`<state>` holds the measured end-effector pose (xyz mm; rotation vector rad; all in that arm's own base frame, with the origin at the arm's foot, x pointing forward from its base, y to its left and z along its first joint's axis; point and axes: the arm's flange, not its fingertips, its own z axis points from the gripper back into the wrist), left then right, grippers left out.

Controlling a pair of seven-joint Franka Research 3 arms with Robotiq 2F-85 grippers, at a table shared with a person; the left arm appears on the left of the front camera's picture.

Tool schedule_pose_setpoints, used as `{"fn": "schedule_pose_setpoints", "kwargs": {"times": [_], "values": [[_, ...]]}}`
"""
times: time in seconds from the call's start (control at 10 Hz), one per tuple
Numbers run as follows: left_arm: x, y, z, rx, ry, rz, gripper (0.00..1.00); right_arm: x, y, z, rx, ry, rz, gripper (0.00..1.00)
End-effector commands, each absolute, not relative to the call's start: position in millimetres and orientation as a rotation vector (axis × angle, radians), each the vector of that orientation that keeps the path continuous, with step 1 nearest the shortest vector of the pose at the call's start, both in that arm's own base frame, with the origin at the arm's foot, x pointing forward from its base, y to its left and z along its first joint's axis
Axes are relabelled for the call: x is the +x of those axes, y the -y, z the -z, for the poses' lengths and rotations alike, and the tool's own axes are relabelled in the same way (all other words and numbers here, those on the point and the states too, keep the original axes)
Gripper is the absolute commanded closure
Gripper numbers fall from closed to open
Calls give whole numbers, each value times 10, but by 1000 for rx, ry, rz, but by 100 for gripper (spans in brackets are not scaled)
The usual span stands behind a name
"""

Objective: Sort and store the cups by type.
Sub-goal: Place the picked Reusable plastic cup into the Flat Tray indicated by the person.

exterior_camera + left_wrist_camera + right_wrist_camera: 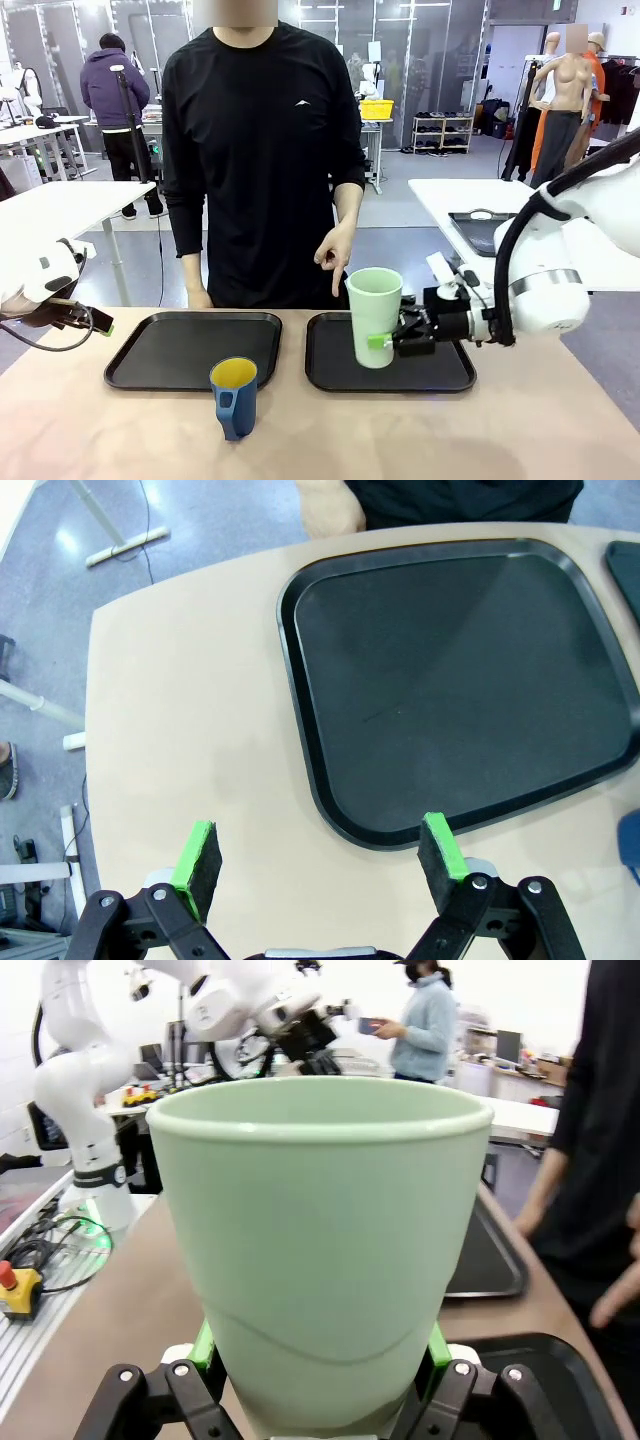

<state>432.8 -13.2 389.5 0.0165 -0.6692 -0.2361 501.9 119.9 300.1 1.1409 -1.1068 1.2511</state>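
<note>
Closest to the front edge of the table [500,430] stands the dark blue mug [234,398], upright, yellow inside, handle turned toward the camera, just short of the left tray [190,350] and not in it. That black tray holds nothing. Behind it to the right, the right gripper [383,341] has its jaws clamped on the lower part of the mint-green tumbler [374,315], which is upright over the near-left part of the right tray [440,372]. Whether its base touches the tray I cannot tell. Nothing else lies in that tray. The person's hand [335,258] points a finger down just beside the tumbler's rim.

Judged from this, the step in hand is storing the tumbler in the right tray. The next move calls for a level set-down and a clean release so that the tall cup does not tip.

The left gripper [318,858] hangs over the table by the left tray's left side, jaws wide apart and holding nothing, well placed to take the mug afterwards.
</note>
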Motion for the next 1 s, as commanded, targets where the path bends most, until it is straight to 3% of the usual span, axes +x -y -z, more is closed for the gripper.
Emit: {"fn": "schedule_pose_setpoints", "kwargs": {"times": [0.0, 0.9], "values": [[4329, 130, -3899, 22, 670, 236, 0, 5277, -1131, -3059, 1116, 1133, -1190, 16], [4329, 130, -3899, 22, 670, 236, 0, 5729, -787, -2906, 1083, 1210, -1079, 16]]}}
